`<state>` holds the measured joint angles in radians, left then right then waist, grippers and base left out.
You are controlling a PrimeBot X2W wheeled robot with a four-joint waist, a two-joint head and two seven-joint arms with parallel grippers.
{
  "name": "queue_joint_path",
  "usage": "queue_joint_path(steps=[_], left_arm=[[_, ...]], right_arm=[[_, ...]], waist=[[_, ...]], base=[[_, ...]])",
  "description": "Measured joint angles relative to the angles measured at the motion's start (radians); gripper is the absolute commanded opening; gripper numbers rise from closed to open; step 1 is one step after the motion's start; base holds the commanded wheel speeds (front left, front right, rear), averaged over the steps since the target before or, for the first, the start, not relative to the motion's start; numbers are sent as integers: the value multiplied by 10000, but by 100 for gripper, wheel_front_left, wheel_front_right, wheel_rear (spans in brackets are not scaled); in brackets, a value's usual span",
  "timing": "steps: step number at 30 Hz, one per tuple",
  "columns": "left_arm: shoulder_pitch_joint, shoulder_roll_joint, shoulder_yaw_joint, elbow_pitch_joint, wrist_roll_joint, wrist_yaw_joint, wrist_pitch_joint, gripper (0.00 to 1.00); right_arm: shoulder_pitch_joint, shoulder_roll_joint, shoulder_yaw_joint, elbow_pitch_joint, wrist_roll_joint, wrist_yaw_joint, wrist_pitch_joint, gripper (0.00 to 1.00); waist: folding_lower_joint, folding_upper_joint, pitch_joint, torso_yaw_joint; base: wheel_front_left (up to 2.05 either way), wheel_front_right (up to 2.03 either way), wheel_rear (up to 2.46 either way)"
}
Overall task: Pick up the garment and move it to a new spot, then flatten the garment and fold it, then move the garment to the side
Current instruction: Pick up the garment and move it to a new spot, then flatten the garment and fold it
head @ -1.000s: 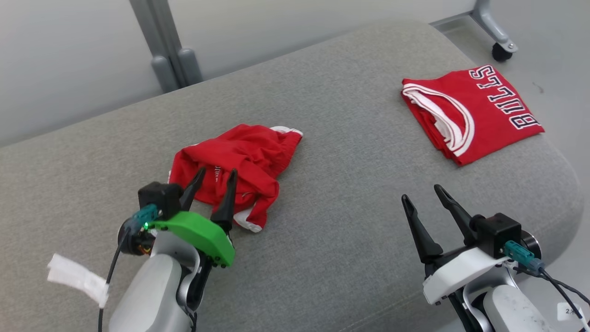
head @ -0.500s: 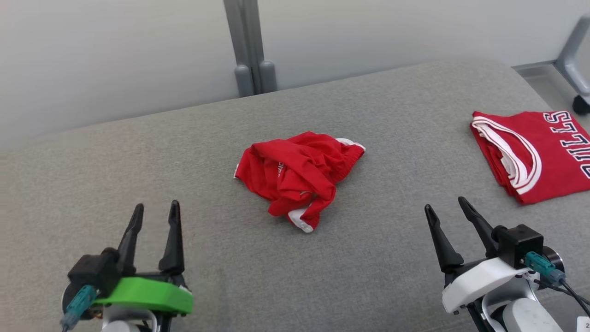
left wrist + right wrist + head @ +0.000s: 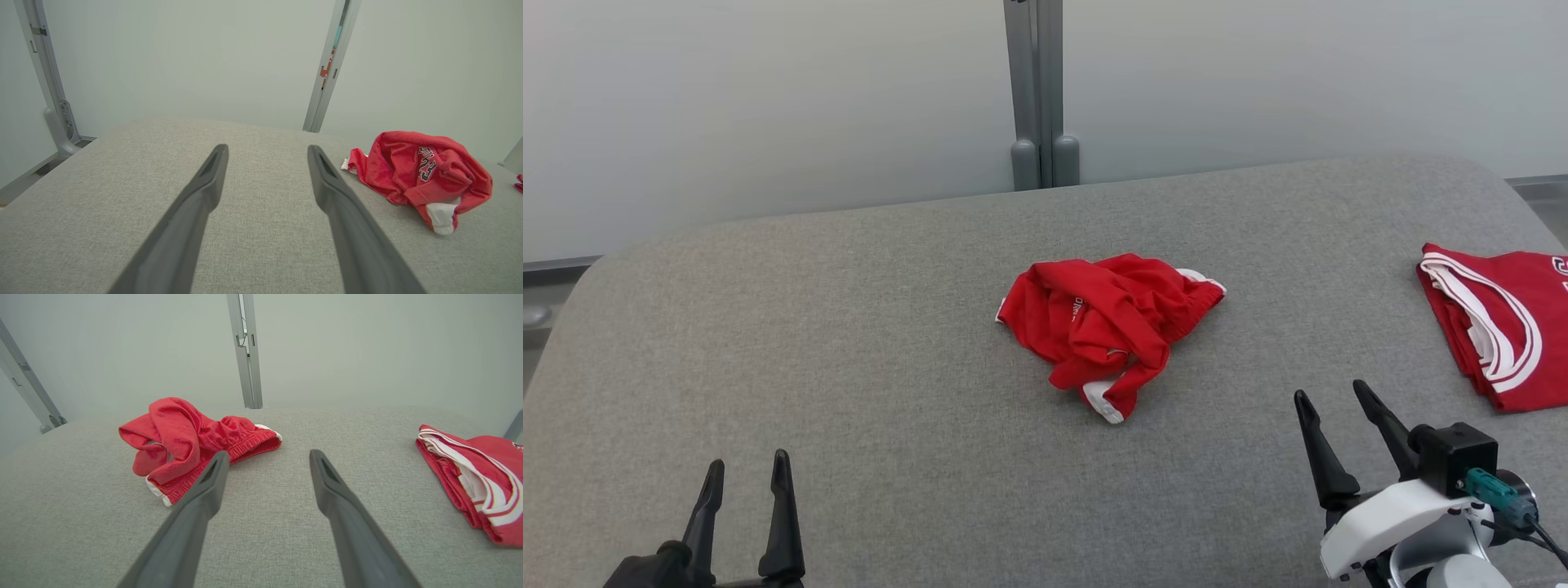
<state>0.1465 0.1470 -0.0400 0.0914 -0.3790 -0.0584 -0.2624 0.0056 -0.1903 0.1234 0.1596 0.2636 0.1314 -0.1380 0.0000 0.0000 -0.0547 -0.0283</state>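
Head view: judged flattening as the step in hand; best done by pinching two opposite hems of the crumpled garment (image 3: 1107, 327), one per gripper, then drawing outward. Found left gripper (image 3: 748, 461) spread, empty, low left. Garment at the middle of the cushion (image 3: 849, 367), well apart, between both. Right gripper (image 3: 1330, 392) spread, empty, low right.

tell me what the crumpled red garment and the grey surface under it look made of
Red garment: thin sports fabric, likely polyester mesh; faint sheen, soft folds, gathered elastic edge. Grey surface: matte woven upholstery cloth; flecked weave shows, rounded edges suggest padding.
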Motion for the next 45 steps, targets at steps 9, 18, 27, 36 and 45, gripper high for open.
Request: queue_joint_path(steps=[9,18,27,36,45], left_arm=[[76,-107,102,251,201,-138,0,100],[53,-251,163,263,341,-224,0,100],[-48,-364,203,171,522,-301,0,100],[-748,-430,-27,-15,750,-412,0,100],[-1172,-487,-165,56,890,-516,0,100]], right_arm=[[84,59,-15,44,15,0,88,100],[18,104,115,8,-12,0,144,100],[-2084,439,-96,1066,897,0,2382,100],[-4968,869,-1511,3639,1457,-8,4529,100],[-6763,1214,-2978,6725,1241,-8,4882,100]], waist=[[0,0,2,71],[0,0,41,12],[0,0,339,41],[0,0,1108,400],[0,0,1777,1205]], base=[[0,0,0],[0,0,0],[0,0,0],[0,0,0],[0,0,0]])
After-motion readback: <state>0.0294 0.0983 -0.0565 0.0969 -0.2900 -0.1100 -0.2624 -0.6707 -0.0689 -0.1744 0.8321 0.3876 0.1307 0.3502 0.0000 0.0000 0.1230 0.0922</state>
